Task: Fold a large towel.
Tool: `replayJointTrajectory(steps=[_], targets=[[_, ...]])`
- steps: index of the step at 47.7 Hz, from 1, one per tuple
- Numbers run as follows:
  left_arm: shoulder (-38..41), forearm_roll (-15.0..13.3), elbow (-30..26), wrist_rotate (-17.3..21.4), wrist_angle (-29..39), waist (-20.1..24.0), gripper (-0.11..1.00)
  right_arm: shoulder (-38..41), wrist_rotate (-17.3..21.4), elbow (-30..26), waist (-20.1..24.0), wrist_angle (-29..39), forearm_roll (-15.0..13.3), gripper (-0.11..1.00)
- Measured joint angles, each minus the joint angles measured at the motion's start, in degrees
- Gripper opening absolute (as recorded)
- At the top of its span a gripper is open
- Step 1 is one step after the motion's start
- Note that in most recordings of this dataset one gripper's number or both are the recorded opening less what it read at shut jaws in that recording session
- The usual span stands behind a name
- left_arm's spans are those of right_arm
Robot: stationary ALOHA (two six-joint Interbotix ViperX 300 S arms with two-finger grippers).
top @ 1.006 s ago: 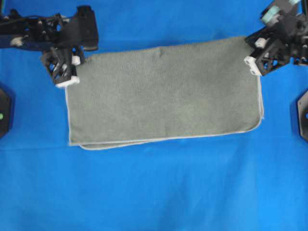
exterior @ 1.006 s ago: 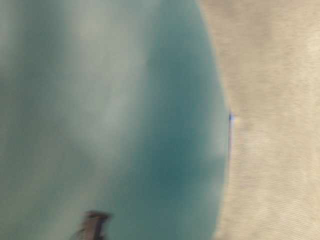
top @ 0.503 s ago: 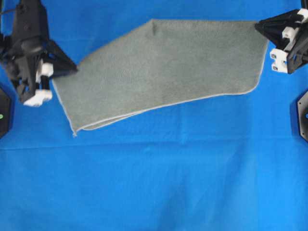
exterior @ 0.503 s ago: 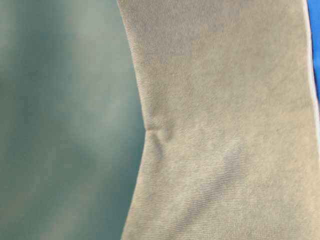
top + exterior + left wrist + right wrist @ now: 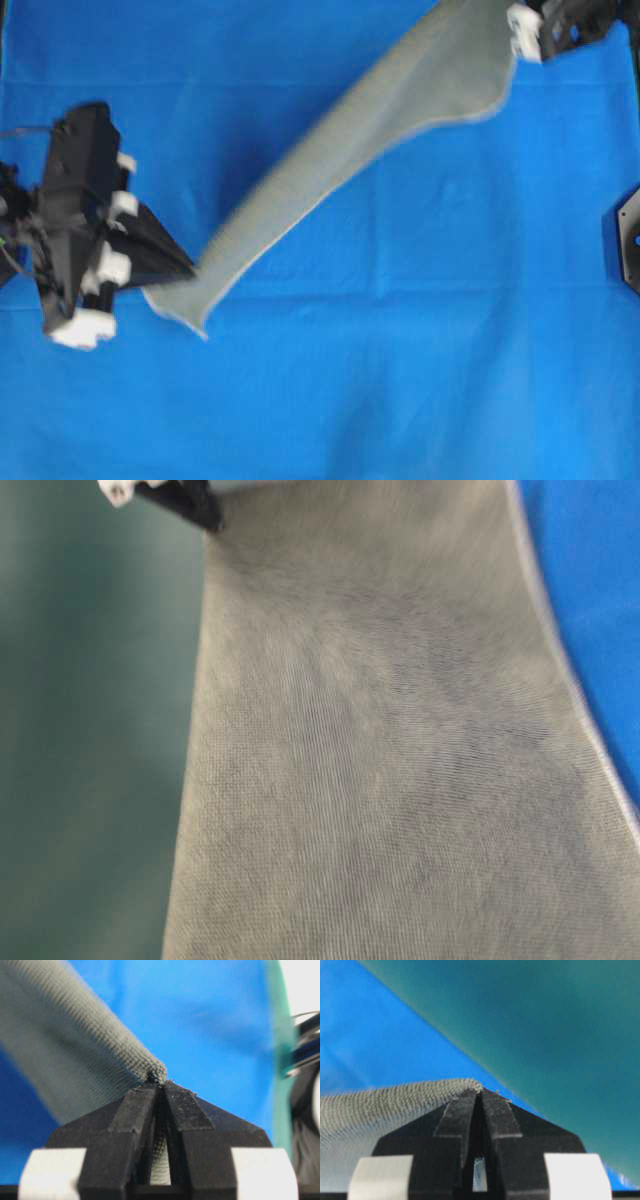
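Over blue cloth (image 5: 400, 350), stretched grey-green towel (image 5: 330, 170)

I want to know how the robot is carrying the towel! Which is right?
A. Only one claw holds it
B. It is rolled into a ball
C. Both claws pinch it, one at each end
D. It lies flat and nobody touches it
C: the left gripper and the right gripper are each shut on an end of the towel, stretched between them.

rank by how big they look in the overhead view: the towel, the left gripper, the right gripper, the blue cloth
1. blue cloth, fills the view
2. towel, a long diagonal band
3. left gripper with its hand
4. right gripper, mostly cut off at the top edge, so its true size is unsure
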Motion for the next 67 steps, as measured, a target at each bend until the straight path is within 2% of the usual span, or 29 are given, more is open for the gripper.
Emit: replayJointTrajectory(steps=[9, 23, 34, 51, 56, 60, 63, 67], targets=[[8.96, 0.09, -6.68, -2.37, -5.45, -3.96, 0.03, 6.59, 0.0, -5.54, -2.02, -5.01, -1.76, 0.01], [26.19, 0.09, -26.54, -2.37, -5.98, -6.33, 0.03, 13.18, -0.09, -11.95, -1.85, -7.12, -2.2, 0.02], [36.83, 0.26, -38.14, -2.37, -4.66, -6.24, 0.03, 11.07, -0.18, -10.37, -1.41, -5.01, -2.2, 0.02], [53.61, 0.26, -56.43, -2.29, -4.66, -6.06, 0.03, -5.01, -1.41, -0.44, -1.23, 6.86, -2.2, 0.01], [55.37, 0.26, -58.45, -2.29, -4.57, -6.06, 0.03, -7.21, -1.41, 0.35, -0.79, 8.88, -2.11, 0.02], [55.28, 0.26, -58.01, -2.81, -3.87, -6.24, 0.03, -5.8, -1.41, 0.44, -0.44, 8.96, -2.02, 0.01], [54.84, 0.26, -56.07, -4.13, -2.99, -6.24, 0.03, -2.99, -1.41, 0.26, -0.18, 8.53, -2.02, 0.01], [53.26, 0.26, -50.8, -8.44, -2.55, -6.59, 0.03, 2.55, -1.41, -0.88, 0.09, 6.68, -2.02, 0.02]])
